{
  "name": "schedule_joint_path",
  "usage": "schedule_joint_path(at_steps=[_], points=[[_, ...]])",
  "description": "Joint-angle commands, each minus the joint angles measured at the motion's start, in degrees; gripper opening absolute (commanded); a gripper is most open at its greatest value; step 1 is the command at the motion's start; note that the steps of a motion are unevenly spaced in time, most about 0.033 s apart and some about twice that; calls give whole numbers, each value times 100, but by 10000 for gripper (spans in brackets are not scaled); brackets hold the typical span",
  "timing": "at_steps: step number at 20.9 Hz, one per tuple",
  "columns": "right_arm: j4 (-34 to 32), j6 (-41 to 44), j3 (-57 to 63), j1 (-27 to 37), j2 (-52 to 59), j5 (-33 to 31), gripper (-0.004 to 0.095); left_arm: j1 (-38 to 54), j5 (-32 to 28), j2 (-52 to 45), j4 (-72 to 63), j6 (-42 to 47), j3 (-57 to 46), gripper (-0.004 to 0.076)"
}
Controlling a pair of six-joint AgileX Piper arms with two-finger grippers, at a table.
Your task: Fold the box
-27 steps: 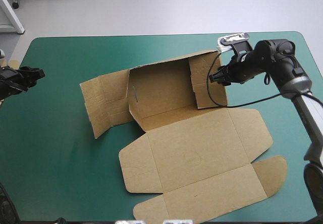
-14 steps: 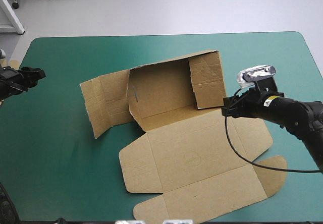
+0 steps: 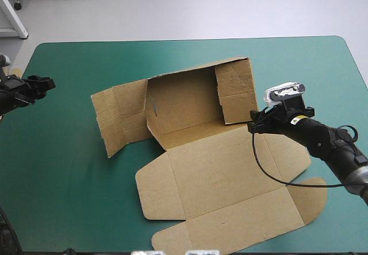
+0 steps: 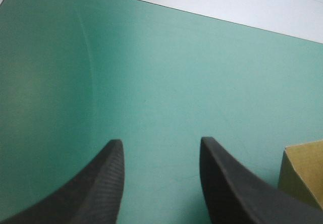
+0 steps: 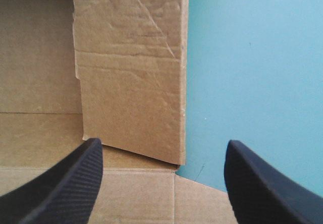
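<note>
- box [image 3: 213, 151]: brown board, mid-table, part-formed. The far half has its walls partly up, the right end flap [image 5: 131, 67] stands creased, the left end panel [image 3: 118, 120] splays outward, and the lid [image 3: 224, 180] lies flat toward the near edge.
- right gripper [image 5: 162, 144]: fingers spread wide and empty, just near of the right end flap's lower corner, by the lid's hinge crease.
- left gripper [image 4: 160, 142]: fingers apart and empty, over bare teal-green cover [image 4: 151, 57] at the table's left edge (one corner of the box shows ahead).
- step, as judged: setting the end walls, right side first.
- next move calls for: taking or pushing the right end flap inward, then bringing the left gripper across to the left end panel.
</note>
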State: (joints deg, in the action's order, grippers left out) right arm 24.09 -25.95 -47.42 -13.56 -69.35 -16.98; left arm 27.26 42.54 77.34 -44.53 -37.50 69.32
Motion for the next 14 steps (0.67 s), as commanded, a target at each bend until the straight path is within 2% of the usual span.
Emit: schedule_joint_path(at_steps=[1, 6, 10, 14], points=[[155, -291, -181, -111, -188, 419, 644, -123, -257, -158, -198, -29, 158, 337], [302, -370, -400, -201, -767, 921, 640, -158, -245, -158, -152, -29, 158, 327], [302, -433, -842, -201, -1346, 757, 563, -158, -245, -158, -118, -29, 158, 327], [313, -437, -1442, -201, -1808, 324, 543, -158, -245, -158, -118, -29, 158, 327]])
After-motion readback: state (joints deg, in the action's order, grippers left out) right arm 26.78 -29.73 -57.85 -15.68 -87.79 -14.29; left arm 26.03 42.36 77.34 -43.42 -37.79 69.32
